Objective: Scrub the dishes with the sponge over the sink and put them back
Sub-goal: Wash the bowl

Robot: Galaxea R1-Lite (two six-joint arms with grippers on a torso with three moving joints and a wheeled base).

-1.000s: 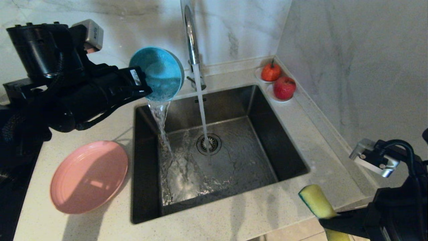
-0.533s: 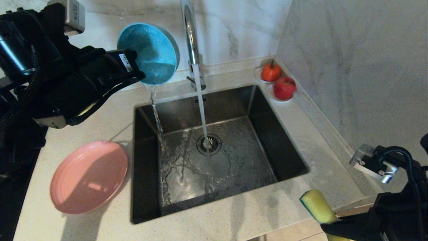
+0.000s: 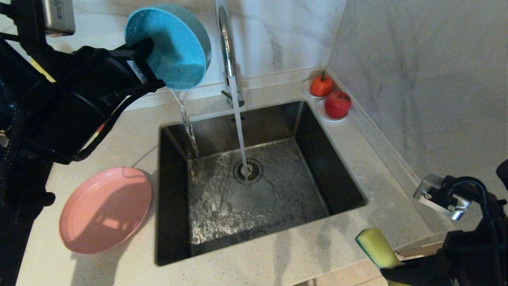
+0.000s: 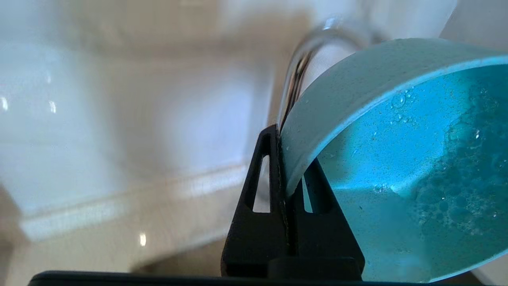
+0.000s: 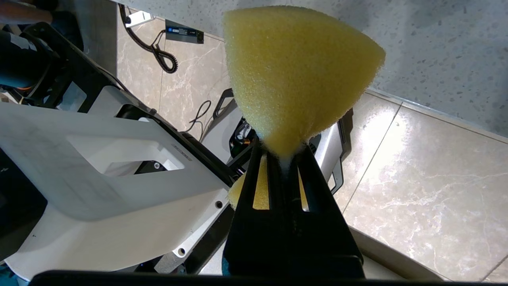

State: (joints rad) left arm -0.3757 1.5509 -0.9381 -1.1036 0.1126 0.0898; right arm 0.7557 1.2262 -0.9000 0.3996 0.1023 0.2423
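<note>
My left gripper (image 3: pixel 149 73) (image 4: pixel 289 159) is shut on the rim of the teal-blue bowl (image 3: pixel 170 47) (image 4: pixel 397 159), held high and tipped on its side above the sink's back left corner. A thin stream of water (image 3: pixel 186 123) runs from the bowl into the steel sink (image 3: pixel 329 167). Suds cling inside the bowl. The pink plate (image 3: pixel 105 208) lies on the counter left of the sink. My right gripper (image 3: pixel 391 268) (image 5: pixel 282 153) is shut on the yellow sponge (image 3: pixel 377 248) (image 5: pixel 297 71), past the counter's front right edge.
The chrome tap (image 3: pixel 226 39) is running, its jet falling on the drain strainer (image 3: pixel 247 171). Two red fruits (image 3: pixel 321 85) (image 3: pixel 337 104) sit on small dishes in the back right corner. Marble walls close the back and right.
My left arm has lifted the bowl higher and a little to the left, tipping it further. The pour from it has thinned. The right arm with the sponge has stayed put.
</note>
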